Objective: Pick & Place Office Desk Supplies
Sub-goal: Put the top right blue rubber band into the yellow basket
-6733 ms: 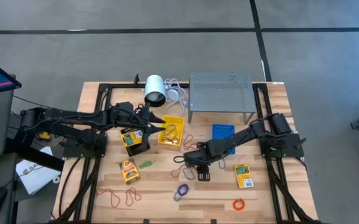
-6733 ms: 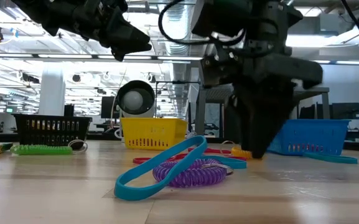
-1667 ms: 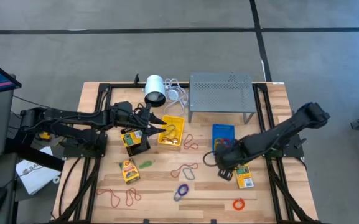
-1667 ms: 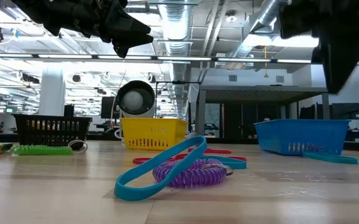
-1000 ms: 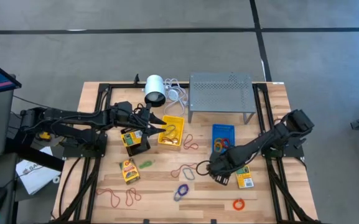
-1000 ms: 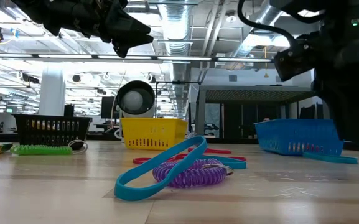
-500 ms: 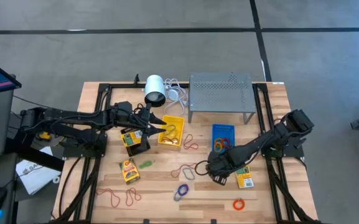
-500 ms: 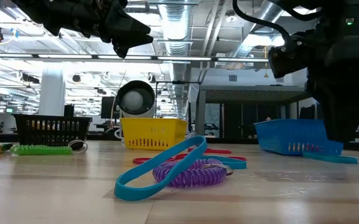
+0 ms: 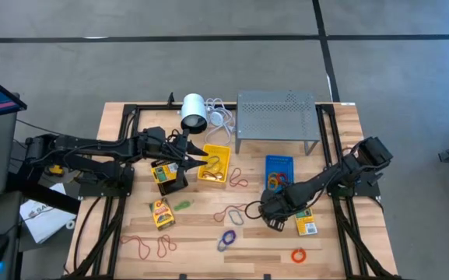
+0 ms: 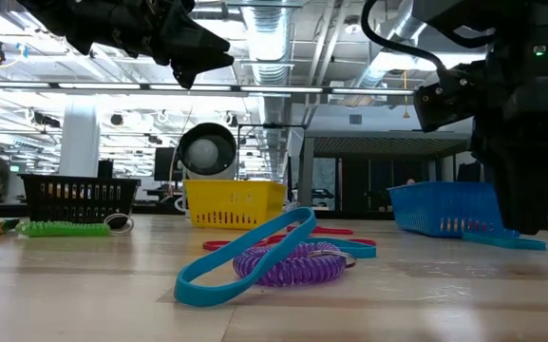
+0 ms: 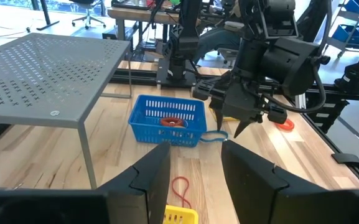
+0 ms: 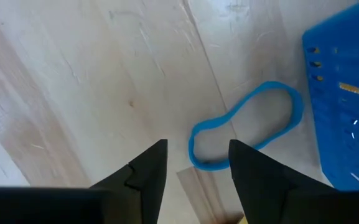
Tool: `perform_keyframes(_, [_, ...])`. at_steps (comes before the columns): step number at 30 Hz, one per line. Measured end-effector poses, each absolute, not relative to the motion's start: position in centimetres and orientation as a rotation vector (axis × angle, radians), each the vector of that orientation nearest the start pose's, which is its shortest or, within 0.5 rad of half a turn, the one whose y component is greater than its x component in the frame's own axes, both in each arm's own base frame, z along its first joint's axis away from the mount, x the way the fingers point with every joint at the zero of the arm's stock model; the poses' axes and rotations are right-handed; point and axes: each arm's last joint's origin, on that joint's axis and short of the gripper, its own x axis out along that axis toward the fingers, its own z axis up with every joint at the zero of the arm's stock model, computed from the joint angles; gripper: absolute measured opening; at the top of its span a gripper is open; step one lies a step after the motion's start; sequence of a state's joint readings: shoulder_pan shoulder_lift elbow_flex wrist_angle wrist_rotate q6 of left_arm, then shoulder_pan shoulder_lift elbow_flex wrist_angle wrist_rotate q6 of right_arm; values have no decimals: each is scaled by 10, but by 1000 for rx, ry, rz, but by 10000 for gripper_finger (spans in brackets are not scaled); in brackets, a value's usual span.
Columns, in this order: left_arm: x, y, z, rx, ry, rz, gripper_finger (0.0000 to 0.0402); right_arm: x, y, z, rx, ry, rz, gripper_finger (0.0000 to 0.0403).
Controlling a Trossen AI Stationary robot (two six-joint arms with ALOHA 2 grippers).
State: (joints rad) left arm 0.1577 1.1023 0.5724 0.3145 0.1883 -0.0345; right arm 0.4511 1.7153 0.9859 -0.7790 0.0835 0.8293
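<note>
Lying flat on table just beside blue bin, at right of right wrist view: blue band. Right gripper now hovering over it after swinging back from bin, fingers spread, empty. Next pick likely. Left gripper waiting over yellow bin, centre-left of high view, fingers spread.

Landmark: perforated stand, at the counter's far edge.
- Cylinder: beside the stand, on its left.
- Two bins: in front of the stand, one toward its left end, one toward its right.
- Band loop: just beside the right-hand bin.
- Right tool: in front of that bin.
- Packet: just right of the right tool.
- Left tool: over the left-hand bin's edge.
</note>
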Motion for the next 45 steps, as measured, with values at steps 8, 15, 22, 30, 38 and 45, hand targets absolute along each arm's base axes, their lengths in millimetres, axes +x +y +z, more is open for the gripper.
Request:
perform_keyframes(8, [234,32,246,-71,213,-27,140,262,123,144,248,1443,-330,163])
perform_keyframes(15, [234,32,246,-72,218,-27,140,264,125,128,204,1509,-320,163])
perform_keyframes(22, [234,32,246,-73,220,-27,140,264,125,126,200,1523,-310,135])
perform_keyframes(30, [234,32,246,-73,220,-27,140,264,126,126,209,1521,-304,11])
perform_keyframes(38, [234,32,246,-73,219,-27,140,264,128,137,219,1507,-304,1])
perform_keyframes(45, [234,32,246,-72,217,-27,140,271,138,154,209,1497,-281,0])
